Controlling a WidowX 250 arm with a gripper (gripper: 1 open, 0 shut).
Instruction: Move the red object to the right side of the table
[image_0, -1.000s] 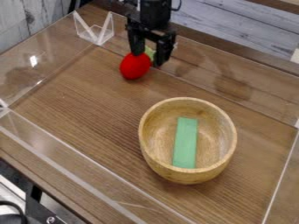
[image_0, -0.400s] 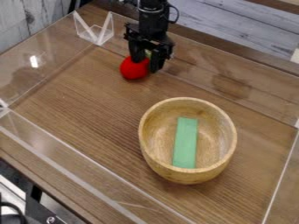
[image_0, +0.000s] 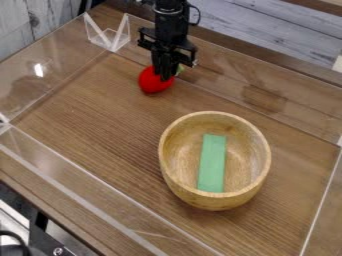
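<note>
Single high, oblique view over the table (image_0: 94, 140), from its near corner.

The wood-grain table (image_0: 94, 120) carries a red object (image_0: 156, 81) and a wooden bowl (image_0: 214, 160).

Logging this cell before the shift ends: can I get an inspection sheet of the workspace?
Surface: wood-grain table, clear acrylic walls around it.
Job's things: red object at the back left, on the table.
Clutter: wooden bowl holding a flat green block.
Grippers: pincer pointing down, shut on the red object's top.
Cables: black, looped above the gripper and at the bottom-left corner.
Surroundings: grey planks behind.
</note>
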